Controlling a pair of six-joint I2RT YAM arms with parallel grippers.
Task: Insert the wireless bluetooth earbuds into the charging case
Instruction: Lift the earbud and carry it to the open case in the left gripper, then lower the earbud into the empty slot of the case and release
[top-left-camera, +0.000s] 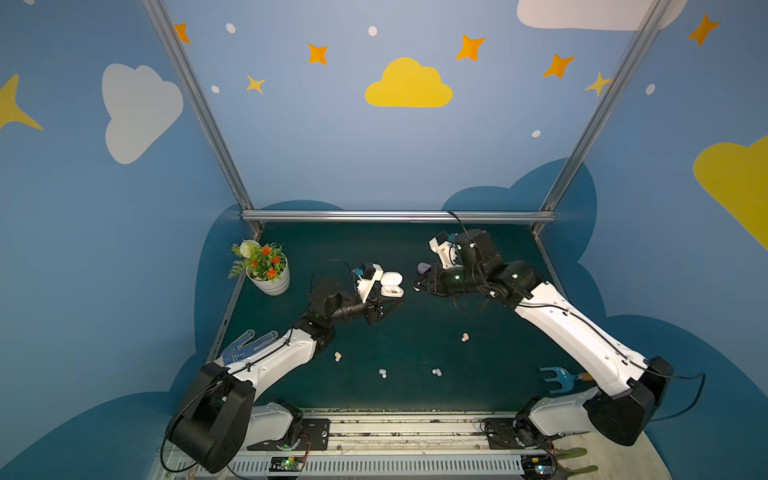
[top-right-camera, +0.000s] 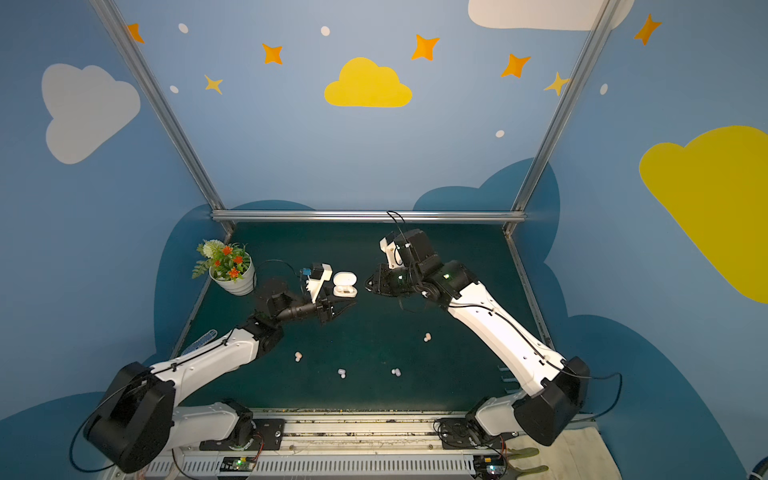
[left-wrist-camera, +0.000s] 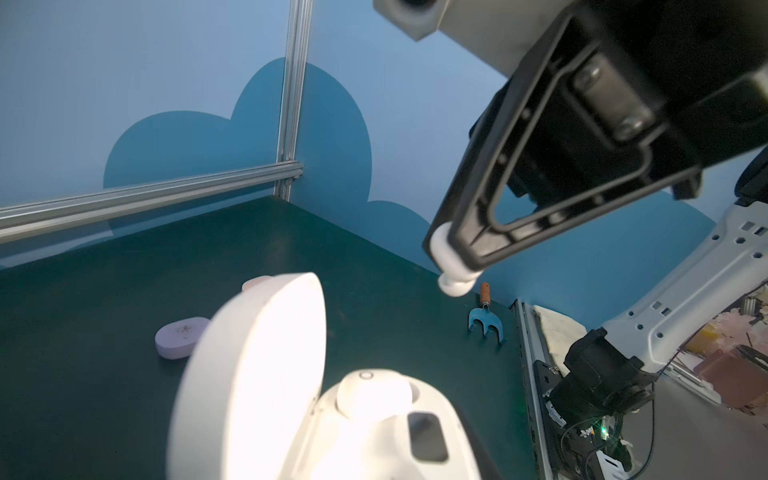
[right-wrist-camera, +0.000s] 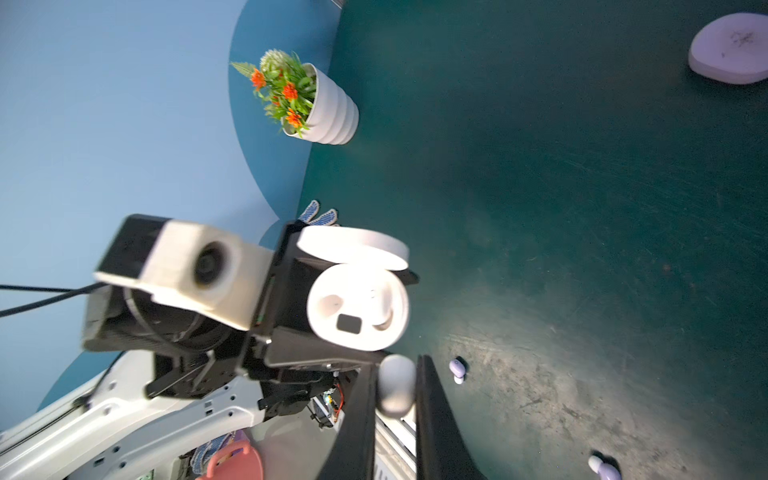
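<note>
**A:** What is the biggest thing around the white charging case (top-left-camera: 392, 283)?

**B:** The dark green table (top-left-camera: 415, 405). After that comes the flower pot (top-left-camera: 272, 284), well off to the case's left in both top views, at the table's edge.

**A:** And the glove?

**B:** The blue-dotted glove (top-left-camera: 248, 347) lies to the near-left of the case, toward the arm bases, partly under the left arm. The blue hand rake (top-left-camera: 557, 380) is to the case's near-right, well apart from it, by the table's edge.

**A:** Are there other cases?

**B:** A closed lavender case (left-wrist-camera: 180, 343) lies on the table beyond the white case's raised lid. A pink case (left-wrist-camera: 254, 284) peeks out behind that lid, mostly hidden.

**A:** Who has the white case?

**B:** The left gripper (top-left-camera: 394, 296) is clamped on its base, with the lid hinged open. In the left wrist view a seated white earbud (left-wrist-camera: 374, 395) appears to fill one well.

**A:** And the other arm?

**B:** The right gripper (right-wrist-camera: 397, 370) has its fingers pinched on a second white earbud (left-wrist-camera: 452, 284). It is just to the right of the case in both top views, near the case but not touching it.

**A:** What about the loose ones?

**B:** Four lie on the table, all on the near side of the case. One peach earbud (top-left-camera: 338, 355) is to the near-left and another peach earbud (top-left-camera: 464, 337) to the near-right. Two lavender earbuds (top-left-camera: 382, 373) (top-left-camera: 436, 372) lie nearer the arm bases, between the peach pair.
</note>
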